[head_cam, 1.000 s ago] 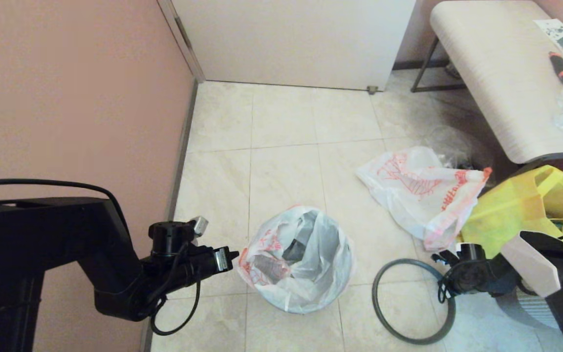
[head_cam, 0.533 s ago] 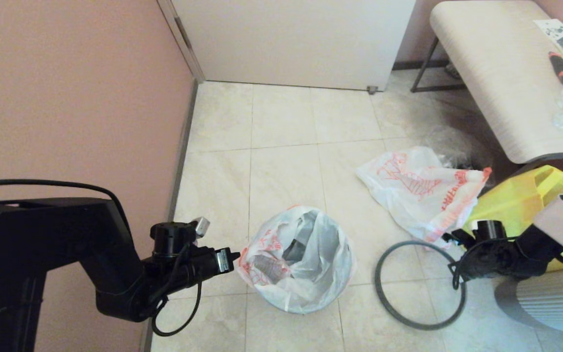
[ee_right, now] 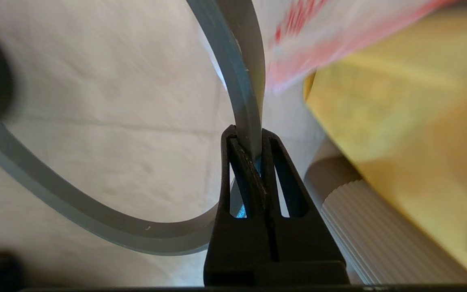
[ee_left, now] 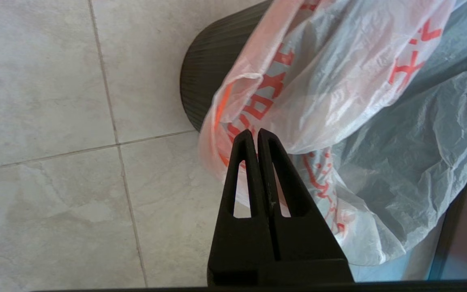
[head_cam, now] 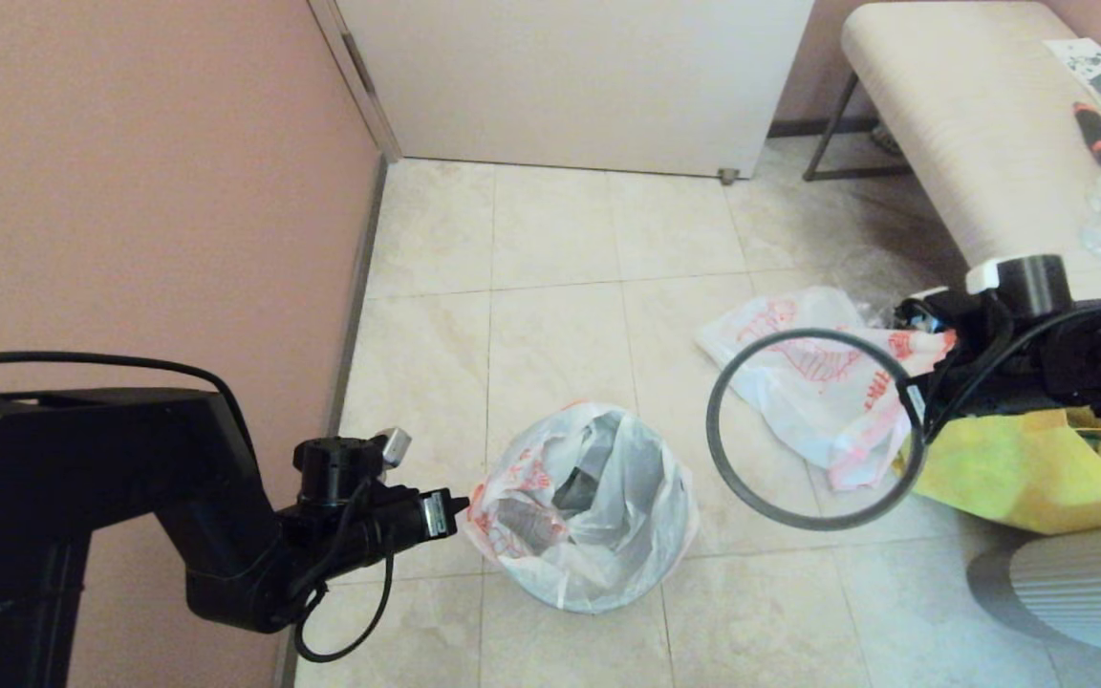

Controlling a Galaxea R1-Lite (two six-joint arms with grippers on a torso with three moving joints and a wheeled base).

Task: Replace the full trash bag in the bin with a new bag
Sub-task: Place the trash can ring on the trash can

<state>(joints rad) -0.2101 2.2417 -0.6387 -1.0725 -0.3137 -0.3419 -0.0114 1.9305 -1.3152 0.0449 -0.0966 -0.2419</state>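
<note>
Right gripper (ee_right: 249, 142) clamped on grey hoop (head_cam: 813, 428); left gripper (ee_left: 255, 136) pinched together against new bag (ee_left: 339, 101)

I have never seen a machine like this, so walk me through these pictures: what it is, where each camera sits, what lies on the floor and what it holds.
It is a two-armed robot. One picture looks down from its head; the other two come from cameras behind each arm's fingers.

On the tiled floor stands the bin, lined with the new bag. The left gripper is shut at that bag's edge; whether it pinches the plastic is unclear.

The right gripper is shut on the grey hoop, the bin's loose rim, holding it above the floor, over another bag lying flat beside a yellow tote. A bench stands behind.
</note>
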